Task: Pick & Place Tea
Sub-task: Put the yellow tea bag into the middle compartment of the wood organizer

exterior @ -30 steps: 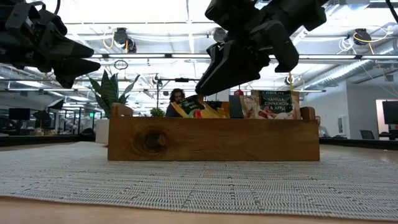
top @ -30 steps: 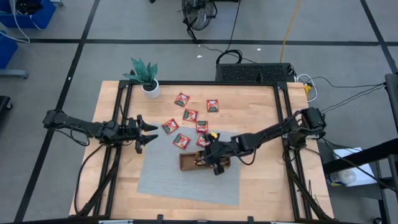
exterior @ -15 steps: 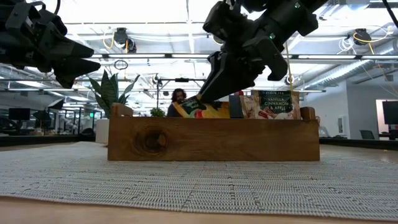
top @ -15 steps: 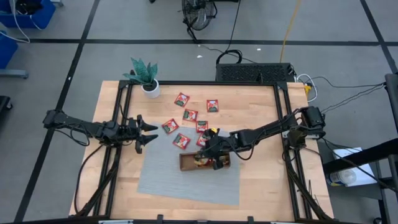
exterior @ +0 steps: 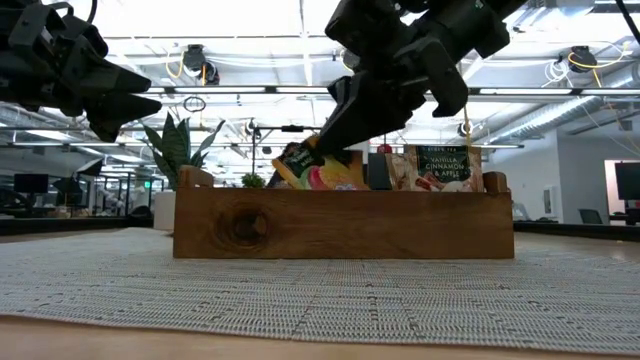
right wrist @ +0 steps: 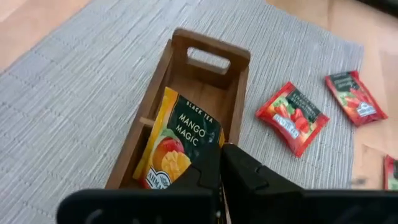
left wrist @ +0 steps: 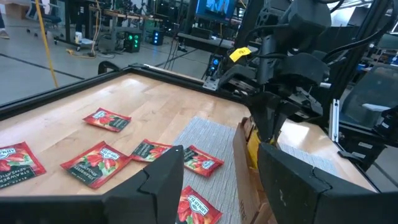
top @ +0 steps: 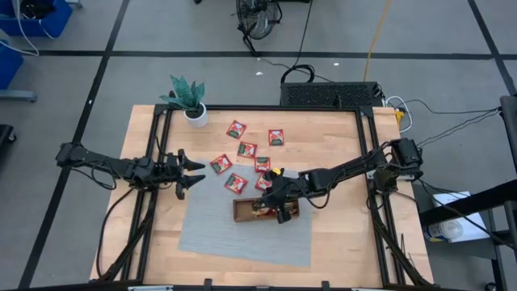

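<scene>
The right gripper (right wrist: 221,163) is pinched shut on the corner of an orange-yellow mango sachet (right wrist: 177,140), which hangs tilted over the wooden tray (right wrist: 211,53). Red sachets (top: 246,149) lie scattered toward the table's far edge. The left gripper (top: 194,172) hovers wide near the left edge.

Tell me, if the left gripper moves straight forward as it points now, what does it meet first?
Probably the right gripper over the tray; the left gripper hovers above the red sachets.
</scene>
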